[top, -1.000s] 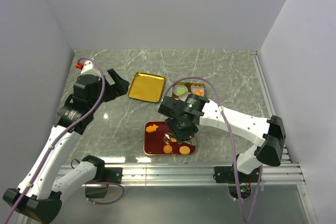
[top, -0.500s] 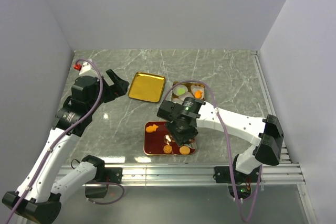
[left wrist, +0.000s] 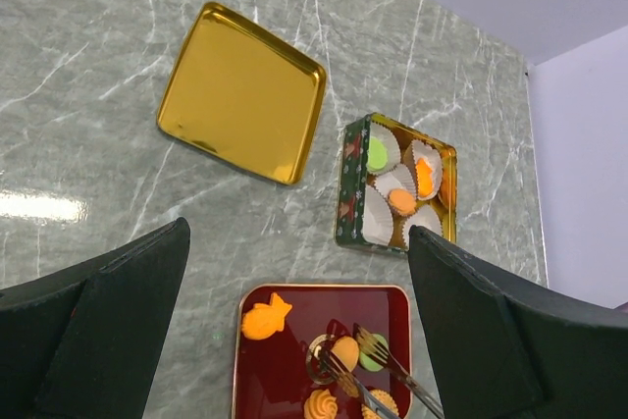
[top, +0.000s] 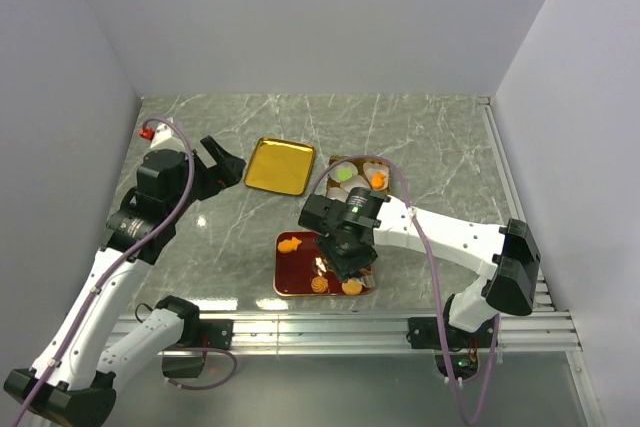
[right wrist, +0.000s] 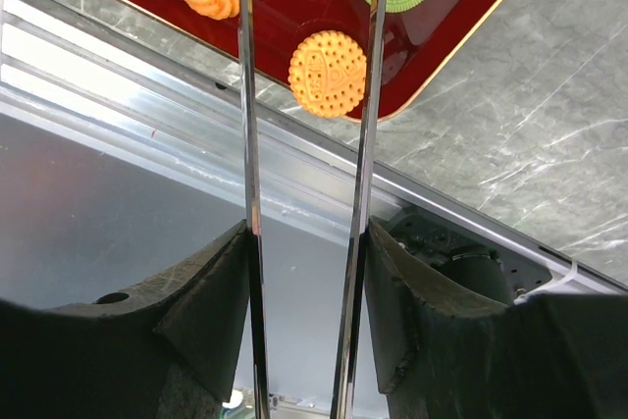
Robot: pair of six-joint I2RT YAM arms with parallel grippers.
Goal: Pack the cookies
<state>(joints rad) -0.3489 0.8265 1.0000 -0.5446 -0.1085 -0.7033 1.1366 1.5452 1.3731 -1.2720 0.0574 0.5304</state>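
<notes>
Clamping my right tool (right wrist: 306,252) on the tongs (right wrist: 245,95) to reach the cookies (left wrist: 343,352) lying in the red tray (left wrist: 294,296), I hold my left tool (left wrist: 294,242) spread apart, idle above the table (left wrist: 98,95).

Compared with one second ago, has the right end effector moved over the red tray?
Yes. The right end effector, holding tongs, shifted slightly toward the red tray's near edge, away from the cookie tin.
</notes>
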